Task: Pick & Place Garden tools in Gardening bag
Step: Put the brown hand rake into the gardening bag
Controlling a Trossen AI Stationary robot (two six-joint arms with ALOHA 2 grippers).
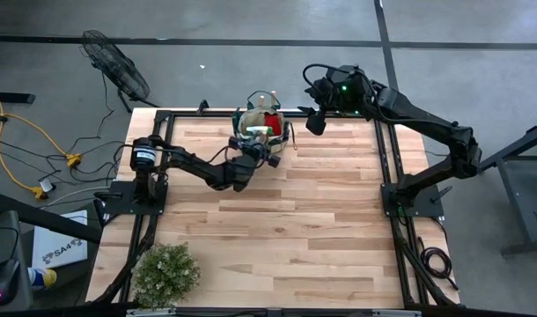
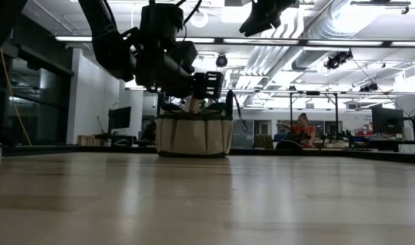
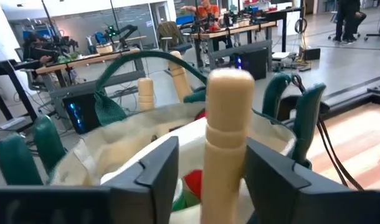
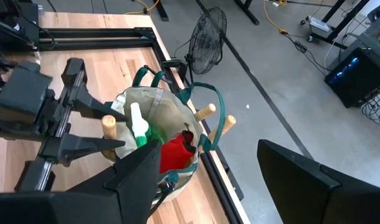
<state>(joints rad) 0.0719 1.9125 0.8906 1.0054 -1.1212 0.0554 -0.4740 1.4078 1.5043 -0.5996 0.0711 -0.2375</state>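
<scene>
The beige gardening bag (image 1: 264, 128) with green trim stands at the table's far edge. Inside it are a red cloth-like thing, a green sprayer (image 4: 140, 127) and two wooden handles (image 4: 205, 112) leaning on the far rim. My left gripper (image 3: 209, 162) reaches level over the bag's near rim, open. Another wooden tool handle (image 3: 227, 118) stands upright between its fingers, with its lower end hidden inside the bag. My right gripper (image 4: 202, 174) hangs open high above the bag's far right, with nothing between its fingers. My left gripper has one finger on each side of the upright wooden handle's upper part (image 3: 226, 155), coming level from the table's near side. A gap shows between one finger (image 3: 159, 168) and the handle. Whether the other finger (image 3: 268, 171) touches it, I cannot tell.
A bushy green plant (image 1: 165, 275) stands at the table's near left corner. A black frame (image 1: 387, 167) runs around the table. A floor fan (image 1: 114, 66) stands beyond the far left corner. Bare wood (image 1: 295, 220) fills the middle.
</scene>
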